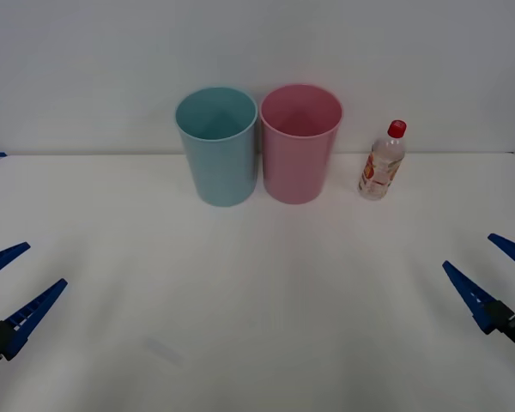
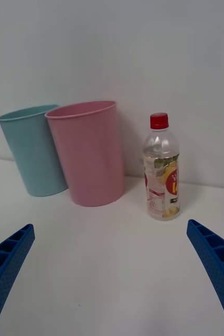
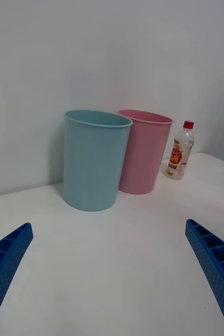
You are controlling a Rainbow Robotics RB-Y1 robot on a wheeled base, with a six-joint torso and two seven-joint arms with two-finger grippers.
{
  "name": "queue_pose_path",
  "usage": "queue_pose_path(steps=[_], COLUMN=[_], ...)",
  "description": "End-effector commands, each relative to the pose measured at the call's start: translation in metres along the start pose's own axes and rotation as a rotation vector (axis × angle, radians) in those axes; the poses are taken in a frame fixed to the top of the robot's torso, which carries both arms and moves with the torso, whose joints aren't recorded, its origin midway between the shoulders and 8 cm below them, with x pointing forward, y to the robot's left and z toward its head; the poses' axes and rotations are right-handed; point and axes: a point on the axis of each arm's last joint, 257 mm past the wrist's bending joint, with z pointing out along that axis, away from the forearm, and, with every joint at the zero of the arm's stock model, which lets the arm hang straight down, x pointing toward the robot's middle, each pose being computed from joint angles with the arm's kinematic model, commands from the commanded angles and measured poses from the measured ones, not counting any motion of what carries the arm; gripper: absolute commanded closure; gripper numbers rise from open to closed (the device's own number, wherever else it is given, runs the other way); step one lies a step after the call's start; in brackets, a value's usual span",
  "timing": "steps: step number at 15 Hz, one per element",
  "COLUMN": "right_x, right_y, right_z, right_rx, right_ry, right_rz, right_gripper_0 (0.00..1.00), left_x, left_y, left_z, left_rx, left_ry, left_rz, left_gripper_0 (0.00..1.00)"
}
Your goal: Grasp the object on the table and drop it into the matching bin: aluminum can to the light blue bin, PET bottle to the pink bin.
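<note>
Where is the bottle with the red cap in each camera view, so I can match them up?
Front view: the PET bottle stands upright at the table's far edge, right of the pink bin.
Right wrist view: the bottle stands close ahead, beside the pink bin.
Left wrist view: the bottle looks small, beyond the pink bin.
Shared landmark: the pink bin, always next to the bottle.

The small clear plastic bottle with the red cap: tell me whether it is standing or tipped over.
Standing upright. The small clear plastic bottle with the red screw cap rests on its base on the white tabletop, cap uppermost, beside the round pink plastic bin.
</note>
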Motion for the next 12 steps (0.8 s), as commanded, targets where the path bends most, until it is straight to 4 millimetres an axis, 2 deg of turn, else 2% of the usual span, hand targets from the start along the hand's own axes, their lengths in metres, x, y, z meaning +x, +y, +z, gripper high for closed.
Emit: queue_pose_path(steps=[1, 7, 12], right_x=[0.006, 0.024, 0.034], right_y=[-0.008, -0.018, -0.019], right_z=[0.01, 0.029, 0.056], right_rx=[0.065, 0.192, 0.262], right_ry=[-0.01, -0.004, 0.001], right_rz=[-0.05, -0.067, -0.072], right_gripper_0=[0.0, 0.0, 0.0], left_x=[0.0, 0.0, 0.0], left_y=[0.0, 0.0, 0.0], left_z=[0.0, 0.0, 0.0], left_rx=[0.0, 0.0, 0.0], left_ry=[0.0, 0.0, 0.0], left_rz=[0.0, 0.0, 0.0], left_gripper_0=[0.0, 0.0, 0.0])
